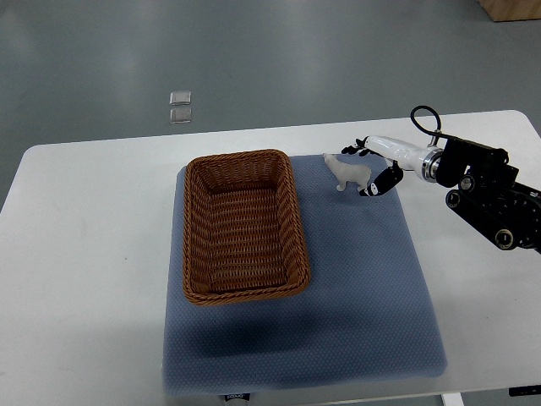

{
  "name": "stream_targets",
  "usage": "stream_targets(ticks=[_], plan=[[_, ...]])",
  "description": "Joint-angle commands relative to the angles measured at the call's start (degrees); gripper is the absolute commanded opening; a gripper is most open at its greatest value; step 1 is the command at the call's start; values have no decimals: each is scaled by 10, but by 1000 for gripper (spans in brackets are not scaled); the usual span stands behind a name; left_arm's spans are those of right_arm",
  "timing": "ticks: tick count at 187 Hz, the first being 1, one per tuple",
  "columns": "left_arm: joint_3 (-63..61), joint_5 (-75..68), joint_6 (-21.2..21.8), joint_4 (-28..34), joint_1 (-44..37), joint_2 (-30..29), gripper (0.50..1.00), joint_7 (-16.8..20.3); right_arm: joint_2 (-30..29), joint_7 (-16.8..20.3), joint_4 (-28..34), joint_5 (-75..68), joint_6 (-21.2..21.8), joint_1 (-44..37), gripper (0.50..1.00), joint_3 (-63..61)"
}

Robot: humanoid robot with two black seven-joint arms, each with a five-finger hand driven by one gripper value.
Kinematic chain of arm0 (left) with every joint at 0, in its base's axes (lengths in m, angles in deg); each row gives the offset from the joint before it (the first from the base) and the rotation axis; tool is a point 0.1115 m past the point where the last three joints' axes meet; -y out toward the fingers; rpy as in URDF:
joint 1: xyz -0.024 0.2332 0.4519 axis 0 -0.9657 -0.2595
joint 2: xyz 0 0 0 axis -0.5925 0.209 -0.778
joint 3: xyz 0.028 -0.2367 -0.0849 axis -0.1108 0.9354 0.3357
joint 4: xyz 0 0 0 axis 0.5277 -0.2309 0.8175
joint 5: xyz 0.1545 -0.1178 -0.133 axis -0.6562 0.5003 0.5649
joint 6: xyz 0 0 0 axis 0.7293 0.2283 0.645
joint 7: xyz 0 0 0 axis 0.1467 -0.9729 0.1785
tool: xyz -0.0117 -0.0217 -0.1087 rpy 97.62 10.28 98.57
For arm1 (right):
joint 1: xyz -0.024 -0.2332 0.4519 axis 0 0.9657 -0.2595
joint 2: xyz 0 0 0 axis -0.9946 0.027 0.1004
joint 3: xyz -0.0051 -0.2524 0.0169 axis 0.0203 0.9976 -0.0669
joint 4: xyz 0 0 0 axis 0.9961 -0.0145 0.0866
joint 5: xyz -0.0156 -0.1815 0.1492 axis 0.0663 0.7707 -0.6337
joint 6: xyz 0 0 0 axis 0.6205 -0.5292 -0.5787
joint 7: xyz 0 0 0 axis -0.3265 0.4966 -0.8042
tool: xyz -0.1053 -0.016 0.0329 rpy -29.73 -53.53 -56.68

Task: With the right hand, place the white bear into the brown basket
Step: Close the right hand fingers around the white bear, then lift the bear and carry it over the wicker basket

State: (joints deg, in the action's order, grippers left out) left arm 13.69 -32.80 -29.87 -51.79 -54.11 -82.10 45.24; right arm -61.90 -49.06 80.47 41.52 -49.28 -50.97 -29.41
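White plastic and black joints make up the right robot hand (369,172), which reaches in from the right edge on a dark, cabled arm and sits low over the far right part of the mat. Its fingers (382,182) curl around the rear of the small white toy bear (347,172), one dark-tipped finger behind the animal and others in front of it, but the hand is still open around the bear, and whether the bear's feet are touching the cloth or just clear of it is hard to tell from here. The bear stands upright, head pointing left toward the brown woven wicker basket (243,292), and it is just beside the basket's far right corner, outside the rim. The rectangular basket lies on the left half of a blue-grey padded cloth mat (363,288), which covers the middle of the white counter (84,254). Beyond the counter, two small clear square pieces (180,107) lie on the grey floor (279,59).
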Motion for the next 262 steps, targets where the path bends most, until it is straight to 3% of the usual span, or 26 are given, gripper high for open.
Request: stream_targets(ticks=[1, 53, 99, 127, 137, 153, 226, 262], plan=[[0, 0, 0, 0, 0, 0, 1000, 0, -3, 2, -1, 1, 1, 0, 854, 0], [1, 0, 0, 0, 0, 0, 1000, 0, -12, 39, -2, -1, 1, -1, 838, 1], [0, 0, 0, 0, 0, 0, 1000, 0, -17, 41, -1, 5, 0, 0, 789, 1], [1, 0, 0, 0, 0, 0, 1000, 0, -22, 46, -2, 6, -7, 0, 711, 2], [0, 0, 0, 0, 0, 0, 1000, 0, -23, 52, -2, 6, -10, 0, 654, 6], [0, 0, 0, 0, 0, 0, 1000, 0, -22, 55, -2, 6, -11, -1, 503, 10], [0, 0, 0, 0, 0, 0, 1000, 0, -22, 54, 7, -4, -24, -35, 500, 8], [0, 0, 0, 0, 0, 0, 1000, 0, -15, 48, 63, -4, -9, -80, 500, 9]])
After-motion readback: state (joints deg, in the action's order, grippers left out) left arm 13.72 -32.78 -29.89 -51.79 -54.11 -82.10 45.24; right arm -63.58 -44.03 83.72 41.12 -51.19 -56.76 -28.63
